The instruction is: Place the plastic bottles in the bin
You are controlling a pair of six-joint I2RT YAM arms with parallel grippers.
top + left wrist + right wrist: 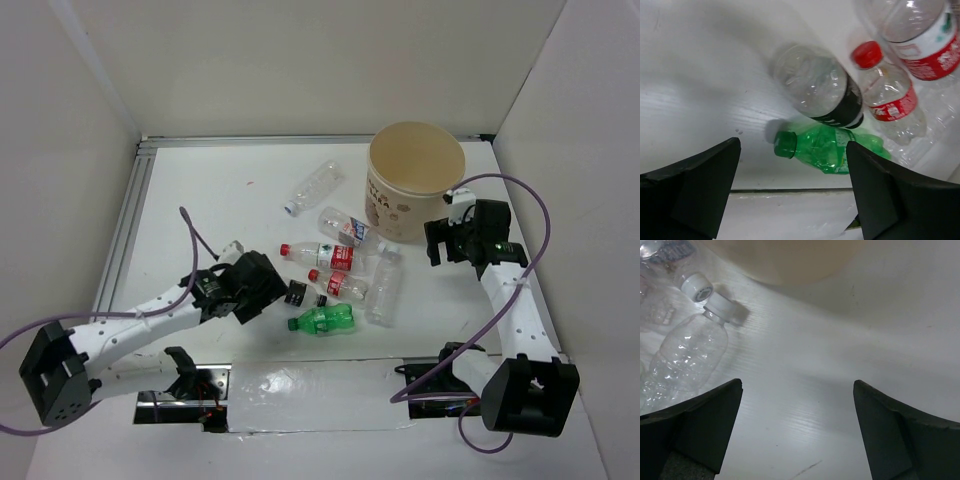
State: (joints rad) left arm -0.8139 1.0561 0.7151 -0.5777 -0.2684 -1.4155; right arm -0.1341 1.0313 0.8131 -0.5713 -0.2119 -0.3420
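1. The dark-labelled bottle sits nearest the left gripper [277, 293]. The green bottle [832, 147] lies low in the centre of the left wrist view, and the dark-labelled bottle [820, 92] is seen just above it, overlapping it in the frame.
2. The left gripper's jaws are spread wide and nothing is held. Its fingers [690, 192] fill the lower corners of that view, and the green bottle is seen in the gap ahead of them.
3. The green bottle's long axis runs almost left to right across the frame, cap at the left. It therefore lies along the line on which the jaws would close. A roll of the wrist is judged necessary before it could be taken across its body. The dark-labelled bottle lies slantwise, upper left to lower right.
4. A red-capped bottle [887, 97] is seen to the right of these two, close against them.
5. The right gripper [437, 247] is likewise spread wide and empty. It is placed right of centre in the top view, just beside the bin [395, 205].
6. A clear bottle [685, 357] is seen at the left edge of the right wrist view, its white cap at the upper end of the frame, towards the bin.
7. All the plastic bottles are found lying on the table [200, 200] around the middle of the top view. None is seen inside the bin, which stands at the upper right of the group.
8. The left arm is judged nearer the bottles, the right arm nearer the bin.
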